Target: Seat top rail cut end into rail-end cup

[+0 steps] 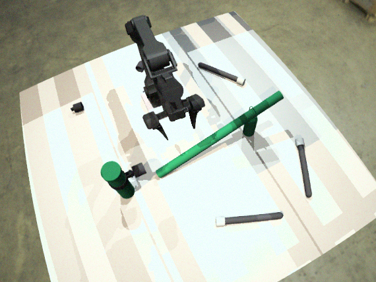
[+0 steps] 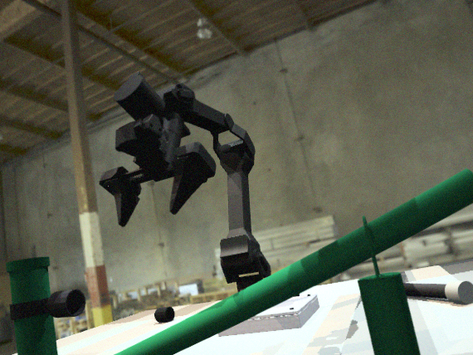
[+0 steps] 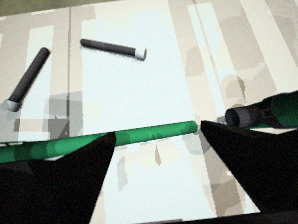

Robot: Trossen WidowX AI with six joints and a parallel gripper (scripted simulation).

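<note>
The green rail (image 1: 198,147) (image 2: 265,293) (image 3: 155,133) slopes through the wire loop cap (image 1: 251,107) (image 2: 370,240) on the short post (image 1: 249,127) (image 2: 387,315). Its low end lies outside the black rail-end cup (image 1: 139,169) (image 2: 70,303) (image 3: 238,117), with a gap between them. The cup hangs on the brace band (image 1: 123,184) (image 2: 29,309) high on the big green post (image 1: 126,192) (image 2: 31,282) (image 3: 287,110), below its cap. My gripper (image 1: 181,134) (image 2: 148,220) (image 3: 157,130) is open and empty, held above and behind the rail, apart from it.
Dark rods with white ends lie around: one (image 1: 219,73) behind the rail, one (image 1: 305,171) (image 3: 30,77) at the right, one (image 1: 254,218) (image 3: 110,47) at the front. A small black fitting (image 1: 78,107) (image 2: 164,314) lies at the left rear. The arm's pale base plate (image 2: 286,312) sits behind.
</note>
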